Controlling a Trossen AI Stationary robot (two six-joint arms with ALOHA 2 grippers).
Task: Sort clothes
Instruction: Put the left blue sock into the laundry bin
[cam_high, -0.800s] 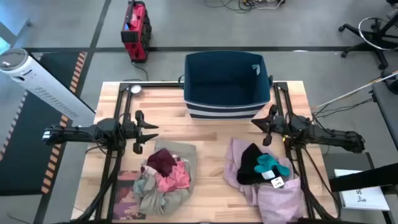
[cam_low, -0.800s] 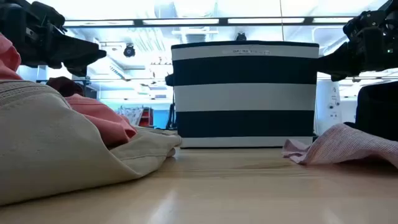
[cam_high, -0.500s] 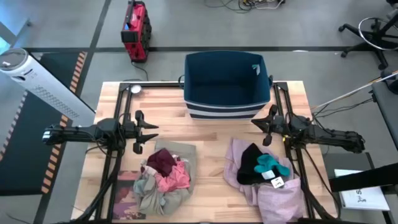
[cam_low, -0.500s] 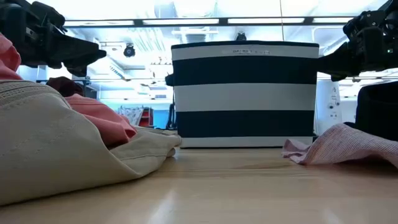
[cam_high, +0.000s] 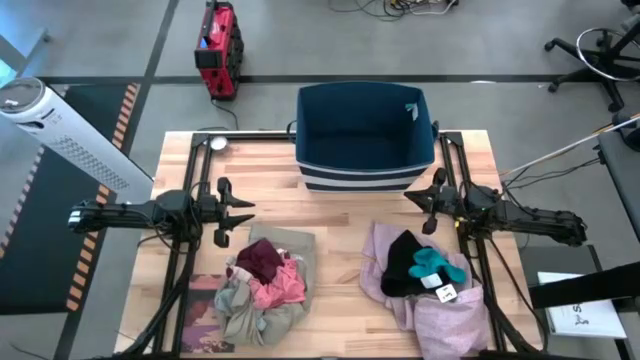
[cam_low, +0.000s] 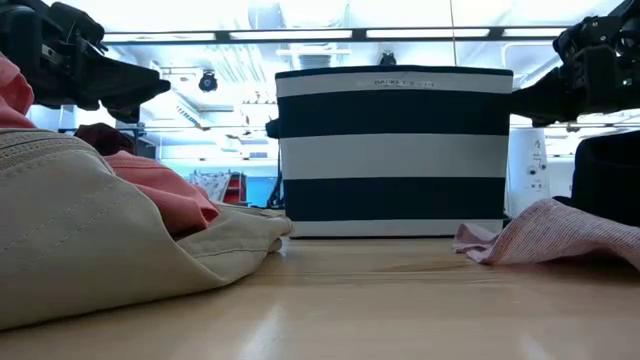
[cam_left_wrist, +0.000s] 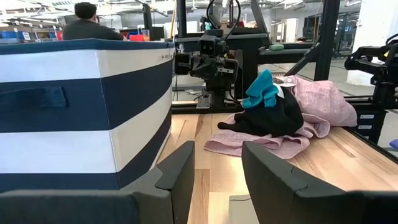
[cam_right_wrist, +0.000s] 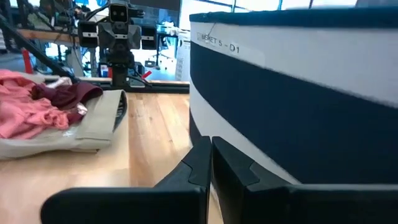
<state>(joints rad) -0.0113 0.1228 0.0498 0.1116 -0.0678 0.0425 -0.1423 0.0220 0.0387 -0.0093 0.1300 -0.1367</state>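
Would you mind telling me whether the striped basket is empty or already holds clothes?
Empty: the high view shows only the basket's bare dark blue floor inside.

Both dark arms lie stretched inward from opposite sides, level above the worktop (cam_high: 340, 215) and facing each other across its middle. The left pincer (cam_high: 243, 211) points toward the centre, its two fingers (cam_left_wrist: 180, 174) parted with a clear gap between them and holding nothing. The right pincer (cam_high: 412, 205) mirrors it from the other side, its fingers (cam_right_wrist: 202, 163) pressed together, empty.
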